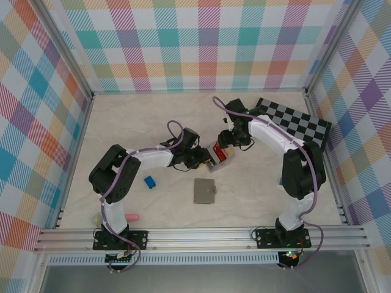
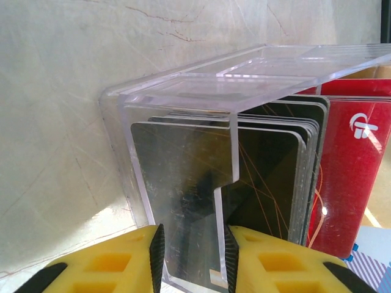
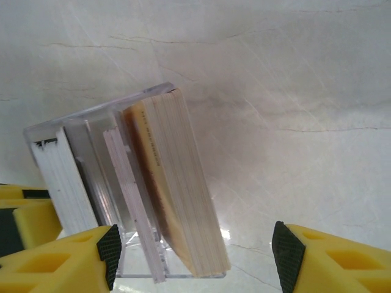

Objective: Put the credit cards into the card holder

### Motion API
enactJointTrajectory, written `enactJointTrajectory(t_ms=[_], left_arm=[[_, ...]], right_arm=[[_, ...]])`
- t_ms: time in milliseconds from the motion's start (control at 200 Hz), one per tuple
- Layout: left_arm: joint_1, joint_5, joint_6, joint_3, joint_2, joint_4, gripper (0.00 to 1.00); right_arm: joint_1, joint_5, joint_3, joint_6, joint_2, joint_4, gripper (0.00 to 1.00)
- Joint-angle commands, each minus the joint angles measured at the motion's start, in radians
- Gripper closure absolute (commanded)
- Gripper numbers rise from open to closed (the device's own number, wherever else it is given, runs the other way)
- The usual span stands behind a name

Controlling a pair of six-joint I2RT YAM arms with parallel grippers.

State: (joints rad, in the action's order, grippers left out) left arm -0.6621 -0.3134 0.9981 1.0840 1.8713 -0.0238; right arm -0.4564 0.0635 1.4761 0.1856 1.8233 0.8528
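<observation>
The credit cards [image 1: 220, 155] stand on edge as a stack in a small clear tray [image 2: 244, 73] at mid-table. In the left wrist view, black cards [image 2: 269, 177] sit behind the tray's notched front wall, with a red card [image 2: 354, 177] at the right. My left gripper [image 2: 193, 256] is shut on that front wall, one pad on each side. Seen from the right wrist, the tan-edged cards [image 3: 177, 183] lean in the tray [image 3: 98, 125]. My right gripper [image 3: 195, 256] is open and straddles them, its right pad well clear. The grey card holder [image 1: 205, 191] lies flat nearer the arms.
A small blue block [image 1: 149, 181] lies left of the card holder. A pink object [image 1: 132, 217] rests by the left arm's base. A black-and-grey chequered board [image 1: 293, 122] leans at the back right. Both grippers [image 1: 204, 160] [image 1: 227, 144] crowd the tray.
</observation>
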Motion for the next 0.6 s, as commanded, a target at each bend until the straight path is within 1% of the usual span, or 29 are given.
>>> enactJointTrajectory(t_ms=[0,125,400,595], left_arm=[[0.012,0.019,-0.019,0.002,0.016,-0.077,0.68],[0.012,0.019,-0.021,0.001,0.012,-0.078,0.68],[0.012,0.015,-0.019,-0.002,0.017,-0.076,0.68],[0.012,0.017,-0.018,-0.006,0.020,-0.075,0.69]], right_arm=[[-0.010,0.038,0.058,-0.048,0.034,0.050,0.31],[-0.014,0.012,0.068,-0.056,0.058,0.049,0.31],[-0.028,0.131,0.100,-0.052,0.124,0.068,0.33],[-0.039,0.235,0.117,-0.054,0.127,0.081,0.34]])
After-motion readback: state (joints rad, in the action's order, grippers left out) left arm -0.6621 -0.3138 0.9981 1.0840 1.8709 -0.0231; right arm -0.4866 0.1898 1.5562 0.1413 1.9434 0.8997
